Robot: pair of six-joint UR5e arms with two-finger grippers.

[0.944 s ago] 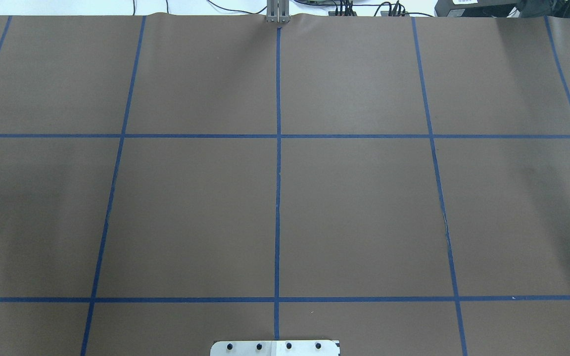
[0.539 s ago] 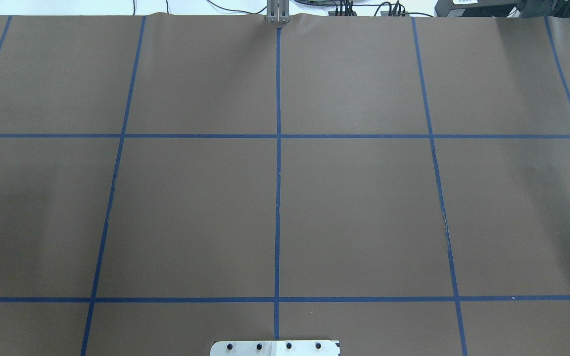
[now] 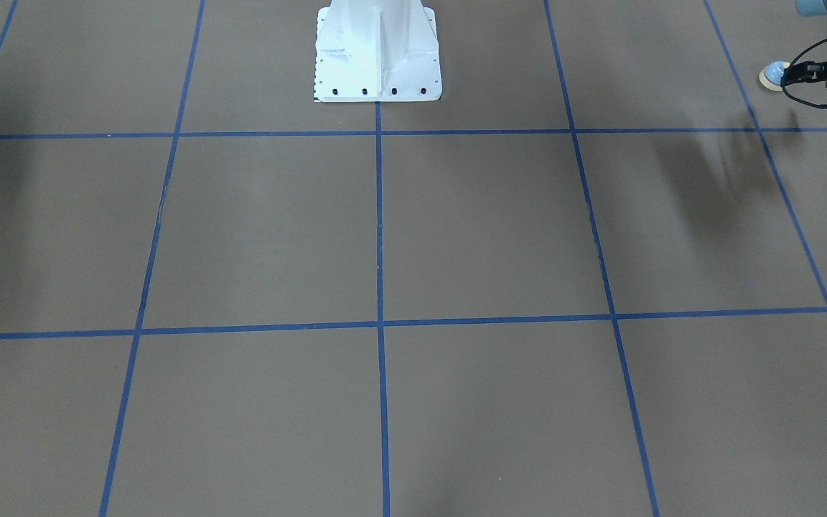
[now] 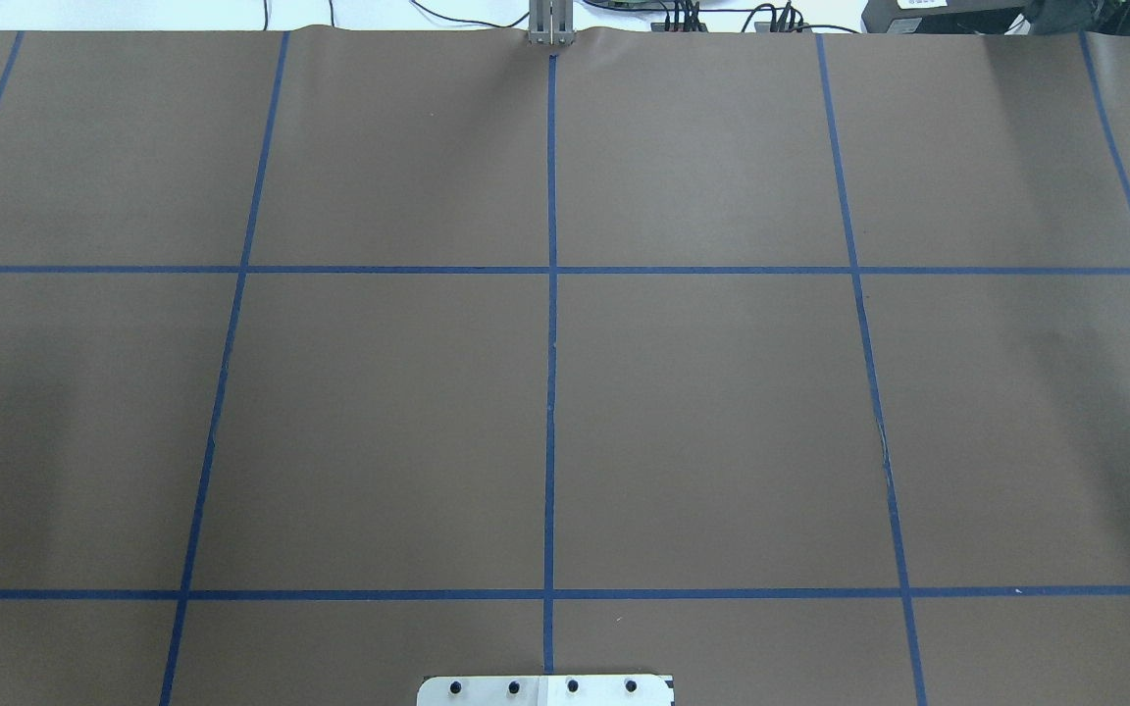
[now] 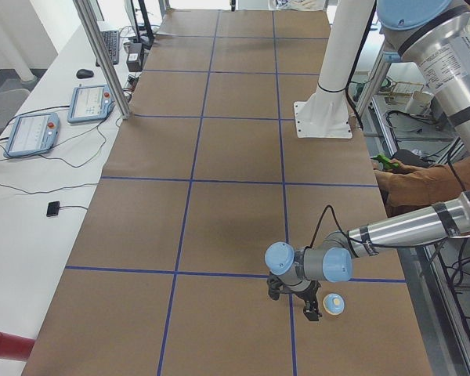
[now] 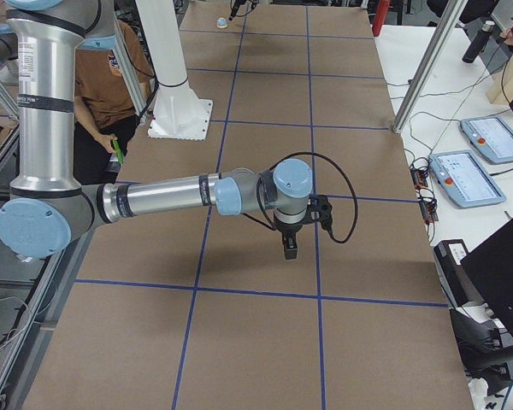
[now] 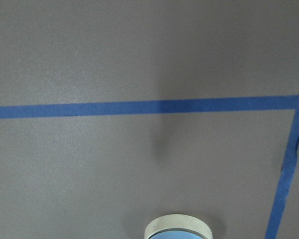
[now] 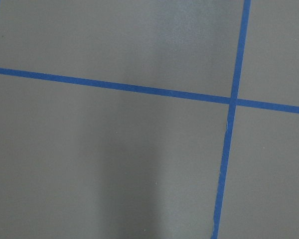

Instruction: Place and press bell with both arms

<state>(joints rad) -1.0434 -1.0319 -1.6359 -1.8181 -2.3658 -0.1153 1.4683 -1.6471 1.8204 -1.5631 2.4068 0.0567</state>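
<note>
Nothing has moved in the overhead view since a moment ago: the same brown paper (image 4: pixel 722 412), the same blue tape grid (image 4: pixel 550 392) and the same base plate (image 4: pixel 545 689) at the near edge, with only soft shadows at the sides.

The bell (image 5: pixel 334 302) stands upright on the paper at the robot's left end of the table, in the grid cell on the robot's side. It is just past a lengthwise tape line and a cross line. Its light blue dome and cream button face up. The left wrist camera catches its cream rim and part of its light blue dome at the bottom edge of its picture.

The left gripper (image 5: pixel 311 312) points down just beside the bell, on the side away from the robot. The bell does not sit between the fingers. Its jaws are parted.

The right gripper (image 6: pixel 289 246) points down over the paper near the robot's right end, close to a lengthwise tape line and well apart from the bell. It shows only in the side view, and its jaws are parted.

The white pedestal (image 3: pixel 377 50) stands at the table's middle.
</note>
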